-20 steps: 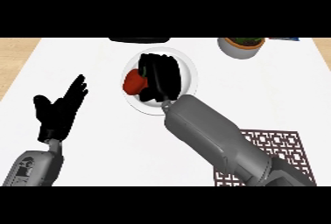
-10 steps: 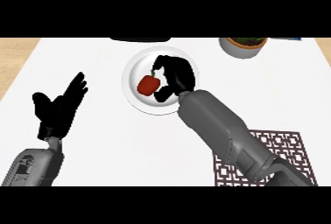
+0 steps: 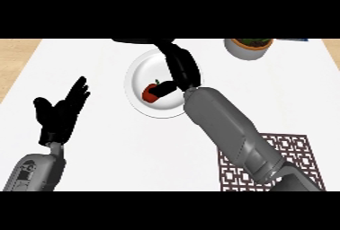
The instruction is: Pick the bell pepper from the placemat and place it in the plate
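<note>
The right forearm (image 3: 225, 126) hides part of the placemat (image 3: 292, 152).

Bare counter (image 3: 119, 148) between left hand (image 3: 61, 114) and plate (image 3: 136, 74), potted plant (image 3: 249, 47) (far corner) behind

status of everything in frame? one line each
bell pepper: red, resting in the plate, not held
plate: white, on the counter, holds the pepper
right hand: open, above the plate beside the pepper
left hand: open, resting at left
placemat: flat, nothing visible on it
plant pot: upright, far right
</note>
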{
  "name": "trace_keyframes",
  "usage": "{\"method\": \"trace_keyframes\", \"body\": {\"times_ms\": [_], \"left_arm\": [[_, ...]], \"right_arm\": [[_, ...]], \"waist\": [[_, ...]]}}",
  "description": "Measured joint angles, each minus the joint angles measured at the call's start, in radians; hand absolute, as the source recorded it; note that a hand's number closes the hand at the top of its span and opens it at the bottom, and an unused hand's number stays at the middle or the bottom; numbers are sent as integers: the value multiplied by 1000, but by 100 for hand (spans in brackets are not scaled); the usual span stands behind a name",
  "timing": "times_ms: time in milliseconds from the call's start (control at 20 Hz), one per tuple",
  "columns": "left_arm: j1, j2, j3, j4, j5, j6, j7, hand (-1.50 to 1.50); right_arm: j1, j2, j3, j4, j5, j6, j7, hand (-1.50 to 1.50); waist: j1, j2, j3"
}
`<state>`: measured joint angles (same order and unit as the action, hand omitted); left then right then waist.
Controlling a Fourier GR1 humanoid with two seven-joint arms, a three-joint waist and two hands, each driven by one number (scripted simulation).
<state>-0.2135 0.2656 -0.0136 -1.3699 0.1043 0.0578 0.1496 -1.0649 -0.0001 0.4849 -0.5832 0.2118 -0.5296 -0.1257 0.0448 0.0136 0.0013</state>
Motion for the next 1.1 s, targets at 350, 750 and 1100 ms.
{"method": "trace_keyframes", "body": {"times_ms": [350, 750, 1100], "left_arm": [[9, -9, 2, -2, -10, 7, 4, 0], [37, -16, 11, -13, -21, 5, -7, 0], [39, -15, 33, -27, -23, -12, 7, 0]], "right_arm": [[34, 0, -69, -139, -218, 57, -40, -150], [76, -15, -183, -111, -365, 293, -77, -150], [100, -44, -259, -37, -348, 387, -200, -150]], "waist": [[-13, -8, -1], [-28, -10, -1], [-33, -11, -1]]}}
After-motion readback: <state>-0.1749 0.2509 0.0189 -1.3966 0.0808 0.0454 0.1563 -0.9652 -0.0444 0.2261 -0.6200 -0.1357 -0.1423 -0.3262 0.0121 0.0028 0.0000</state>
